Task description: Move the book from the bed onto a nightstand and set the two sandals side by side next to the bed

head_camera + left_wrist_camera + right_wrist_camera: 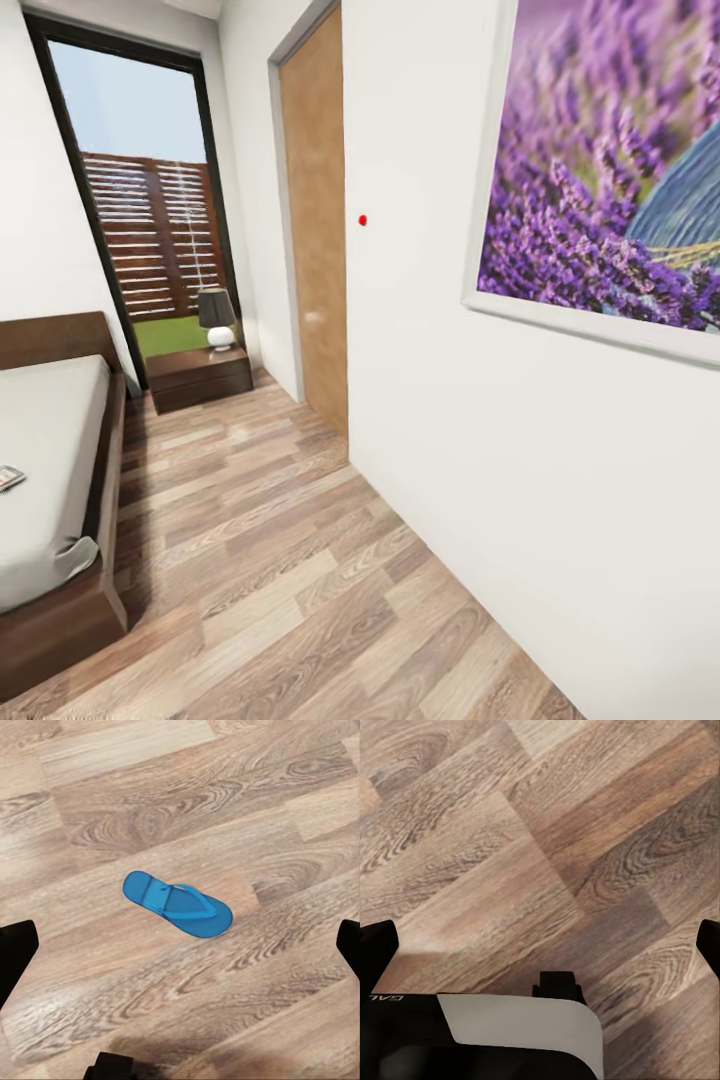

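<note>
Left end effector [180,945], fingers spread wide, hangs above a sandal [177,903] lying flat on the floor [112,810]. Right end effector [540,945] is spread too. Book [8,478] lies on the bed [50,450]; nightstand [198,376] beyond.

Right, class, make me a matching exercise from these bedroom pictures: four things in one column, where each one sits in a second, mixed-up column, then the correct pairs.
Things:
1. book
2. lamp
3. sandal
4. lavender picture

Places:
A. hanging on the white wall
B. lying flat on the wood floor
C. on the grey mattress of the bed
D. standing on the nightstand beside the glass door

Pairs: 1-C, 2-D, 3-B, 4-A
</note>
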### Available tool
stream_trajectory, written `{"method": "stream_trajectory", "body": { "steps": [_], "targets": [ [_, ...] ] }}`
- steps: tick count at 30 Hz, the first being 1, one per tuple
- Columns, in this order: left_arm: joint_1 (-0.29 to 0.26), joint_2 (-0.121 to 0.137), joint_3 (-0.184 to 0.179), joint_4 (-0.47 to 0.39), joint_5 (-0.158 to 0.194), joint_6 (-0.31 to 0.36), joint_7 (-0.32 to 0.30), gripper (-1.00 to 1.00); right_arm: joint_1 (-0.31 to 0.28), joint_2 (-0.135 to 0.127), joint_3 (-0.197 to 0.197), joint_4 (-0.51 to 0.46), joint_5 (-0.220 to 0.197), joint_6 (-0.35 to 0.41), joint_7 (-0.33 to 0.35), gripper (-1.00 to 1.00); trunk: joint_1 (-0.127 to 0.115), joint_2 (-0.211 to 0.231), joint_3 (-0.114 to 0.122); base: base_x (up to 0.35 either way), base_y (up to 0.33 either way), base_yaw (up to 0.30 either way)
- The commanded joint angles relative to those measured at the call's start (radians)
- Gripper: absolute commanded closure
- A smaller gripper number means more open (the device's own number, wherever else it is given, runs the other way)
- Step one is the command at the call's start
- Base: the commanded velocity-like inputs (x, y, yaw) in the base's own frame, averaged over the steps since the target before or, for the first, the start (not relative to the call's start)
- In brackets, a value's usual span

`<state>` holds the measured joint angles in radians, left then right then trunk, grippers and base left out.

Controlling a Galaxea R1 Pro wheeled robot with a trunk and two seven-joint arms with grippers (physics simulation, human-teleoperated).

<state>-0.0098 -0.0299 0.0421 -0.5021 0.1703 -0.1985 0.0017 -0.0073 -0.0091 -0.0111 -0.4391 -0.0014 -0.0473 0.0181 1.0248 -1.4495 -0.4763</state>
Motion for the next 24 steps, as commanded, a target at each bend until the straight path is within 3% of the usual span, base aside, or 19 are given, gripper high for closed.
{"method": "stream_trajectory", "body": {
  "steps": [1, 11, 24],
  "targets": [
    [-0.001, -0.001, 0.002, 0.000, 0.003, -0.002, 0.000, -1.00, 0.000, 0.000, -0.001, 0.000, 0.000, -0.003, 0.002, -1.00, 0.000, 0.000, -0.001, 0.149, -0.187, 0.294],
    [-0.001, -0.001, 0.002, 0.000, 0.003, -0.002, 0.000, -1.00, 0.000, 0.000, -0.001, 0.000, 0.000, -0.003, 0.002, -1.00, 0.000, 0.000, -0.001, 0.118, -0.141, 0.278],
    [-0.001, -0.001, 0.002, 0.000, 0.003, -0.002, 0.000, -1.00, 0.000, 0.000, -0.001, 0.000, 0.000, -0.003, 0.002, -1.00, 0.000, 0.000, -0.001, 0.009, -0.011, 0.038]
  ]
}}
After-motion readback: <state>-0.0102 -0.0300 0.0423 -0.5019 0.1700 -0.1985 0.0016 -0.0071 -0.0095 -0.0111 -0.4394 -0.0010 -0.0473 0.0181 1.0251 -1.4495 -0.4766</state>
